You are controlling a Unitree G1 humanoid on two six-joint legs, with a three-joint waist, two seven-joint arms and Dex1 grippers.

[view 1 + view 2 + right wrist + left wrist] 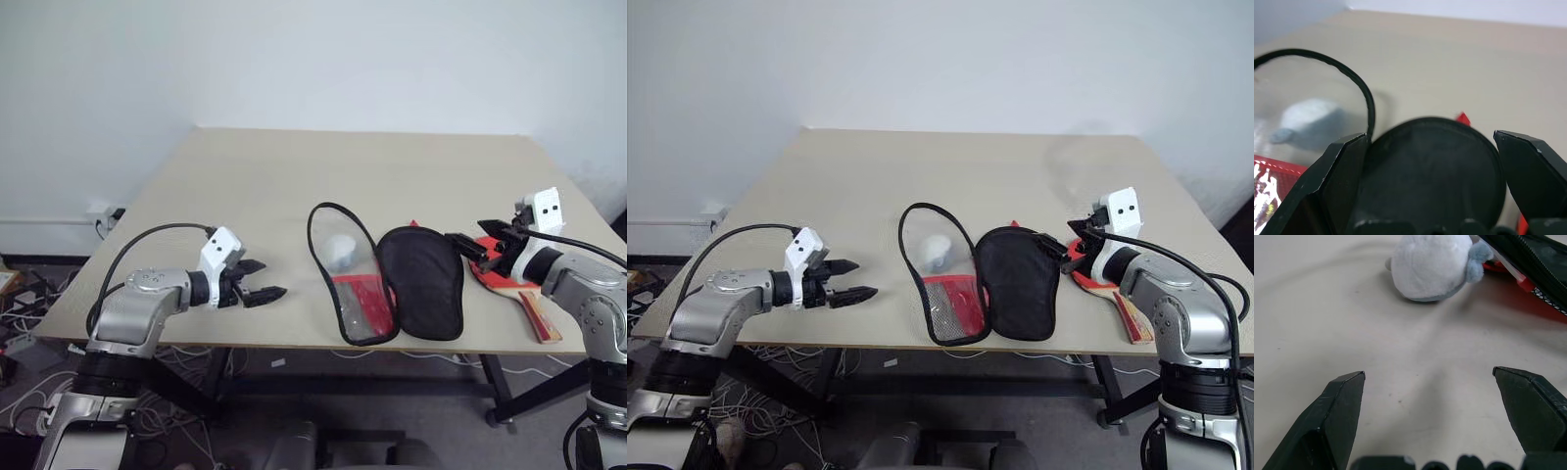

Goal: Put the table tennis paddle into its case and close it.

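A beige table [294, 196] carries everything. The case [392, 279] lies opened flat near the front edge, its two halves side by side: the clear plastic half [348, 274] with black trim on the robot's left, the black-lined half [423, 282] on its right. Red material with mesh shows through the near end of the clear half. A small white and grey soft toy [340, 252] sits at the far end of the clear half; I cannot tell whether it lies in it or under it.

The paddle [509, 284] lies flat just right of the case, red face up, its blade beside the black half and largely hidden by the right arm, its wooden handle [541, 318] pointing toward the front edge.

The left gripper [263, 279] hovers over bare table well left of the case, jaws wide open and holding nothing. The right gripper [465, 240] hangs over the paddle's blade, reaching toward the black half, jaws spread wide and empty too.
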